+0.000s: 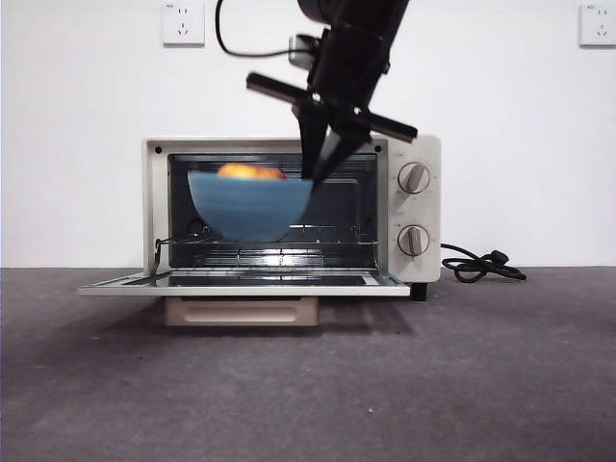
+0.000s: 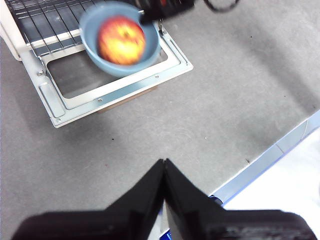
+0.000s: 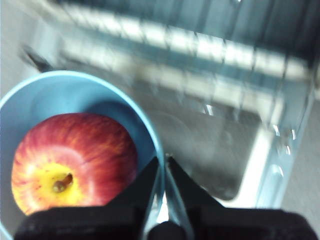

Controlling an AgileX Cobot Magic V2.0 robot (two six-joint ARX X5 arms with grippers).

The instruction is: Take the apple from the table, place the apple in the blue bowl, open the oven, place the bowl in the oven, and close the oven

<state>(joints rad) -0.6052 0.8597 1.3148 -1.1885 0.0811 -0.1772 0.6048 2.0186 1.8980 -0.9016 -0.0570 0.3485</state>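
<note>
The blue bowl (image 1: 248,207) hangs in the air in front of the oven (image 1: 428,207) opening, above the lowered door (image 1: 241,282). The apple (image 1: 250,172) lies inside it, red with a yellow patch (image 3: 75,160). My right gripper (image 1: 316,173) comes down from above and is shut on the bowl's right rim (image 3: 157,150), one jaw inside and one outside. The left wrist view shows the bowl (image 2: 90,37) and apple (image 2: 121,40) from afar. My left gripper (image 2: 164,167) is shut on nothing, over the table (image 2: 200,115) well away from the oven.
A wire rack (image 1: 289,236) spans the oven's cavity just below the bowl. Two knobs (image 1: 414,178) sit on the oven's right panel. A black cord (image 1: 481,265) lies on the table right of the oven. The table's edge (image 2: 270,160) runs close to the left gripper.
</note>
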